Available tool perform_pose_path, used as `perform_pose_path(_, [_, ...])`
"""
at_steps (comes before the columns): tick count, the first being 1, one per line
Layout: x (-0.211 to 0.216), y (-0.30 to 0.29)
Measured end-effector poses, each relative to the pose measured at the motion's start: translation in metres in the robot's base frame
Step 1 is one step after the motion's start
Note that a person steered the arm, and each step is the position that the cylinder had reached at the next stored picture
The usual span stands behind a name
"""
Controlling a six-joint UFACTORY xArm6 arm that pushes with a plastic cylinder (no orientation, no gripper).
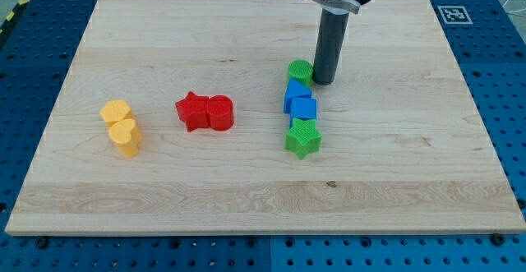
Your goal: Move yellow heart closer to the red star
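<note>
My tip (323, 82) is the end effector here: a plain dark rod with nothing that opens or closes, so it grips nothing. Its lower end sits on the worktop (164, 34) just beside the green round block (300, 71), on that block's right in the view; whether they actually touch I cannot tell. The rod stands upright, coming down from a wider collar at the view's top edge, over the far half of the worktop and a little right of its middle.

Below the green round block runs a tight column toward the near edge: a blue block (296, 93), a blue cube (303, 109) and a green star (302, 138), each touching the next.

The red star (191, 110) lies near the worktop's middle, touching a red round block (219, 112) on its right. The yellow heart (126, 136) sits well apart from the red star, toward the left edge, with a yellow block (116, 111) touching it on the far side.

The worktop is a pale wooden board resting on a blue perforated base (493, 50). A black-and-white marker (453, 14) is at its far right corner.
</note>
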State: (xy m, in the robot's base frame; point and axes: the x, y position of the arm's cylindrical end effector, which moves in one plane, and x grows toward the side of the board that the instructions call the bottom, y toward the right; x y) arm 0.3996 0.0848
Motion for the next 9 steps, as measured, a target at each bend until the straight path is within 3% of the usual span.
perform_pose_path(4, [-0.065, -0.030])
perform_pose_path(9, [-0.041, -0.139])
